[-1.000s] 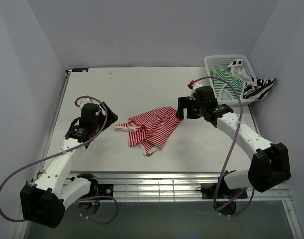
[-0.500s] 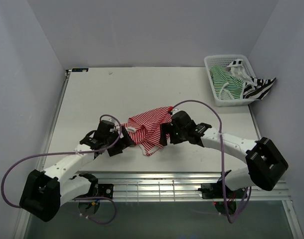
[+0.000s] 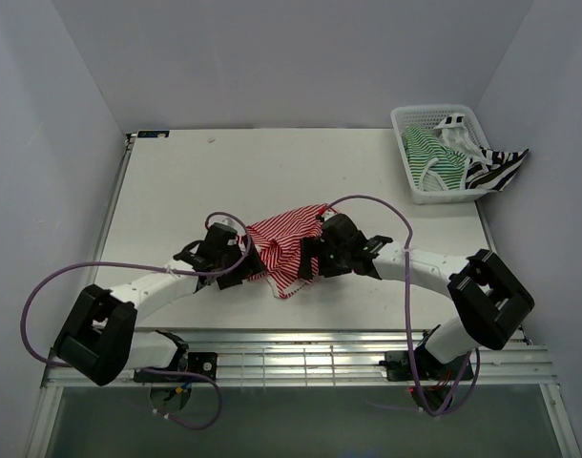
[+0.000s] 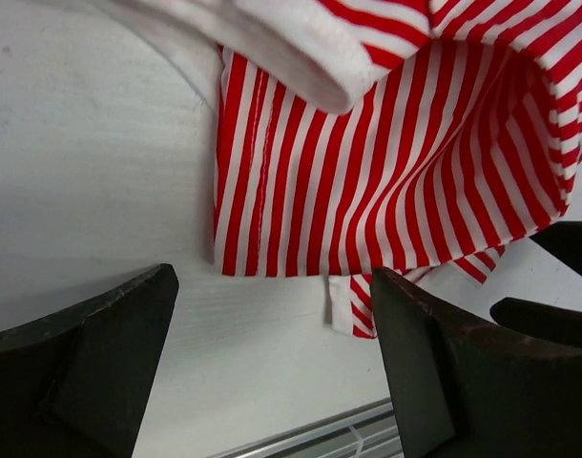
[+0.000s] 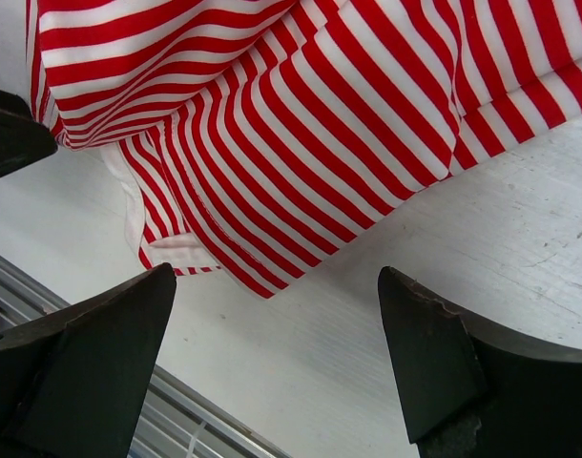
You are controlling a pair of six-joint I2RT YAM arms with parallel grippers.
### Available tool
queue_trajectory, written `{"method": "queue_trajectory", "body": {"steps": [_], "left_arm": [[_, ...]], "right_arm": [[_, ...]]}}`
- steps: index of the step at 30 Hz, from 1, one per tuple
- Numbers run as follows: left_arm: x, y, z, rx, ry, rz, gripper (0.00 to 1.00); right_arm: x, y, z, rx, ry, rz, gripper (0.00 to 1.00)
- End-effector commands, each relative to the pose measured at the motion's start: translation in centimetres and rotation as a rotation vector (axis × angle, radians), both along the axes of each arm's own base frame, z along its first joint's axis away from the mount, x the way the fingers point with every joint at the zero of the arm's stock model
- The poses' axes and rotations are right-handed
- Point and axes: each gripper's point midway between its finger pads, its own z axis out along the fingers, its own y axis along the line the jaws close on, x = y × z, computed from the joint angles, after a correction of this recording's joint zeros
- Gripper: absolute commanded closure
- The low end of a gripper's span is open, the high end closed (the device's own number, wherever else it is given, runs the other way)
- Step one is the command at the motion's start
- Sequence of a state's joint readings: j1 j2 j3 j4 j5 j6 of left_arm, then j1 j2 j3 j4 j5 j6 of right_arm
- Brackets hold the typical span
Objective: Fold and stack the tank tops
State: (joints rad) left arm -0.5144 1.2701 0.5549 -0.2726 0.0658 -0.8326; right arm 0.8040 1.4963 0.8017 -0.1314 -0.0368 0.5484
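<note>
Shows both arms swung in over the last second from the outer parts of the table [image 3: 224, 172] to the crumpled red-and-white top [image 3: 286, 250], lying just toward 6 o'clock of the table's middle. Puts the left gripper [image 3: 241, 267] at the top's 9 o'clock edge and the right gripper [image 3: 308, 260] at its 3 o'clock edge, each with jaws spread wide and pinching nothing. Leaves the cloth bunched and unfolded, much as it lay before. Points, as a judgement, to a two-sided grab about to start so as to spread the top flat, with folding and stacking not yet begun. Keeps the green-and-white top [image 3: 432, 157] inside the basket [image 3: 405, 119] at 1 o'clock, and the black-and-white top [image 3: 496, 170] draped over the basket's 3 o'clock rim. Hides, under the gripper bodies in the overhead view, whether any fingertip touches cloth. Cuts off part of the top in both wrist views, with a broad striped stretch ahead of the open fingers. Cannot tell hem from strap or neckline in the folds.
</note>
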Motion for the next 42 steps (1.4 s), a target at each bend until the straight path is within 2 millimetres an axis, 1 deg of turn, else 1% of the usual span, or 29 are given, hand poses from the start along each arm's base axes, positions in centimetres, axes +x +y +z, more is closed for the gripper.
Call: {"method": "queue_trajectory", "body": {"steps": [1, 2, 5, 6, 7, 9, 10, 11, 12, 13, 18, 19, 20, 21, 23, 25, 26, 27, 29, 30, 31, 34, 35, 36, 38, 39, 40, 41, 42], "left_arm": [[1.1, 0.4, -0.7, 0.062, -0.030, -0.018, 0.07], [0.9, 0.2, -1.0, 0.059, -0.018, -0.036, 0.07], [0.6, -0.1, -1.4, 0.051, -0.019, -0.074, 0.14], [0.5, -0.3, -1.6, 0.045, -0.015, -0.083, 0.24], [0.5, -0.4, -1.6, 0.037, -0.024, -0.091, 0.30], [0.3, -1.0, -1.5, 0.009, -0.022, -0.112, 0.46], [0.4, -1.3, -1.3, -0.006, -0.034, -0.122, 0.63], [0.5, -1.5, -1.1, -0.019, -0.039, -0.129, 0.73], [0.5, -2.0, -0.9, -0.037, -0.045, -0.146, 0.84], [0.5, -2.3, -0.7, -0.052, -0.047, -0.158, 1.00], [0.9, -2.9, 0.8, -0.096, -0.093, -0.160, 1.00], [1.2, -3.1, 2.0, -0.123, -0.134, -0.156, 1.00], [1.0, -3.1, 2.3, -0.138, -0.141, -0.146, 1.00], [0.9, -3.1, 2.7, -0.153, -0.156, -0.141, 1.00], [1.0, -3.3, 4.1, -0.190, -0.200, -0.137, 1.00], [0.8, -3.2, 4.5, -0.203, -0.207, -0.126, 1.00], [0.8, -3.2, 5.0, -0.210, -0.220, -0.123, 1.00], [0.7, -3.2, 5.2, -0.219, -0.221, -0.118, 1.00], [0.6, -3.4, 5.8, -0.236, -0.229, -0.122, 1.00], [0.6, -3.5, 6.2, -0.249, -0.238, -0.120, 1.00], [0.7, -3.6, 6.7, -0.258, -0.248, -0.120, 1.00], [1.0, -3.6, 8.3, -0.287, -0.289, -0.102, 1.00], [1.2, -3.7, 8.9, -0.296, -0.304, -0.097, 1.00], [1.4, -3.5, 9.7, -0.300, -0.325, -0.081, 1.00], [2.2, -3.5, 12.0, -0.322, -0.374, -0.058, 1.00], [2.6, -3.4, 13.0, -0.326, -0.398, -0.040, 1.00], [3.0, -3.0, 14.2, -0.322, -0.423, -0.011, 1.00], [3.7, -3.2, 17.3, -0.345, -0.482, -0.004, 1.00], [4.1, -3.1, 18.9, -0.355, -0.513, 0.005, 1.00]], "right_arm": [[0.1, 1.2, 0.4, 0.040, -0.002, 0.002, 0.08], [0.1, 1.2, 0.3, 0.040, -0.001, -0.002, 0.08], [0.2, 1.2, 0.2, 0.044, 0.004, -0.014, 0.07], [0.2, 1.3, 0.1, 0.051, 0.006, -0.015, 0.06], [0.1, 1.4, 0.1, 0.055, 0.003, -0.007, 0.04], [0.2, 1.7, 0.1, 0.056, 0.002, -0.001, 0.01], [0.2, 1.7, 0.1, 0.054, 0.004, -0.001, 0.00], [0.1, 1.7, 0.0, 0.050, 0.006, 0.000, 0.00], [0.1, 1.7, -0.2, 0.041, 0.015, 0.001, 0.02], [0.1, 1.7, -0.2, 0.040, 0.016, 0.000, 0.06], [0.0, 1.6, -0.3, 0.033, 0.028, -0.024, 0.11], [-0.1, 1.4, -0.3, 0.029, 0.030, -0.029, 0.14], [-0.2, 1.4, -0.3, 0.025, 0.029, -0.032, 0.15], [0.0, 1.2, -0.2, 0.025, 0.024, -0.045, 0.21], [-0.1, 1.1, -0.2, 0.022, 0.023, -0.047, 0.25], [0.0, 1.1, 0.0, 0.026, 0.022, -0.053, 0.34], [0.0, 1.2, 0.1, 0.025, 0.021, -0.052, 0.39], [0.0, 1.1, 0.1, 0.025, 0.020, -0.058, 0.52], [0.1, 1.1, 0.2, 0.030, 0.015, -0.064, 0.67], [0.5, 0.8, 0.3, 0.020, -0.007, -0.084, 0.82], [0.6, 0.7, 0.4, 0.021, -0.012, -0.090, 0.92], [1.1, 0.5, 1.5, 0.029, -0.051, -0.103, 0.92], [1.2, 0.5, 2.2, 0.035, -0.071, -0.095, 0.92], [1.5, 0.1, 2.8, 0.006, -0.079, -0.102, 0.92], [1.6, -0.5, 4.0, -0.020, -0.109, -0.089, 0.92], [1.8, -0.8, 5.6, -0.009, -0.147, -0.092, 0.92], [1.6, -1.2, 6.4, -0.019, -0.158, -0.087, 0.92], [2.0, -1.2, 8.0, -0.001, -0.189, -0.083, 0.92], [2.0, -1.6, 10.1, 0.025, -0.237, -0.073, 0.92]]}}
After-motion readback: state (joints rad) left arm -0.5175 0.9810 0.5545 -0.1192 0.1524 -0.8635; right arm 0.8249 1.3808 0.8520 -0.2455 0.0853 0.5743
